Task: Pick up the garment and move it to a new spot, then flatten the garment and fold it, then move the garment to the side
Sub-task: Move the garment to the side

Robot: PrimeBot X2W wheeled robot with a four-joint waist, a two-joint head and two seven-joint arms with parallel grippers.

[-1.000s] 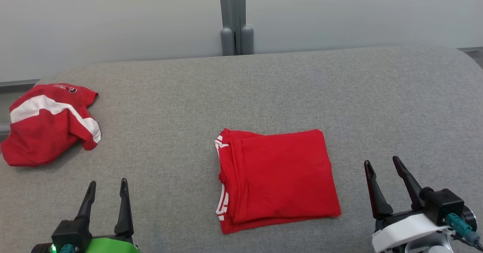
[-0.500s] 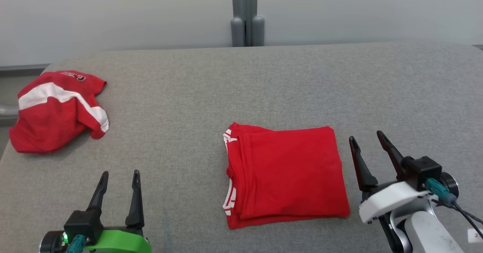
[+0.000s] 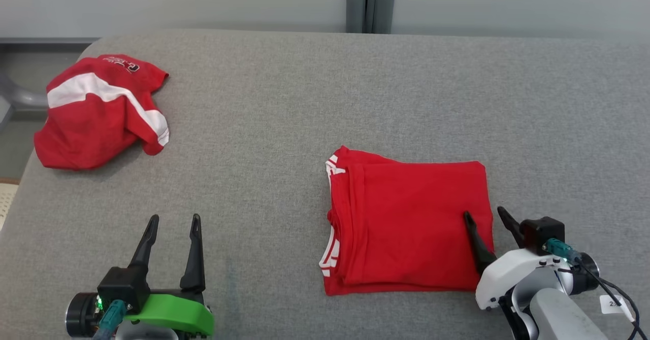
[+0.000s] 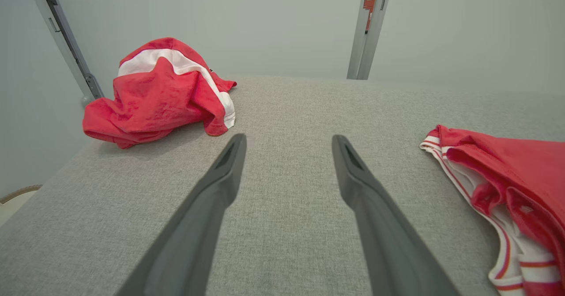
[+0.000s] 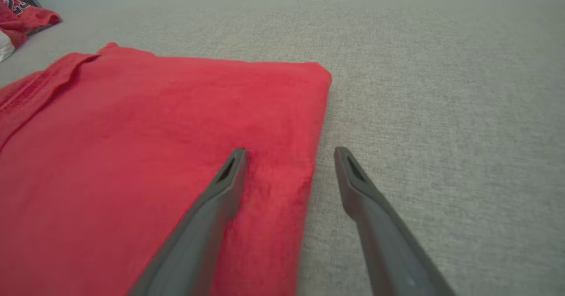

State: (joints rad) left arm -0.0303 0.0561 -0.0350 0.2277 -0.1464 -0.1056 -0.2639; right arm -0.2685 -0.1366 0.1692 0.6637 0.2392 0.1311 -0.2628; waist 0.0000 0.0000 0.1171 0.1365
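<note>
The folded red garment (image 3: 406, 223) lies right of centre on the grey table (image 3: 274, 106), and the right gripper (image 3: 483, 211), fingers spread astride its right edge, should bite through every layer (the left gripper (image 3: 174, 217), also spread, hovers near left) before dragging it aside.

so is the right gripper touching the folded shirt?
Cannot tell. Right wrist view: right gripper open, straddling the folded shirt edge, one finger over the cloth; neither contact nor gap shows plainly.
</note>
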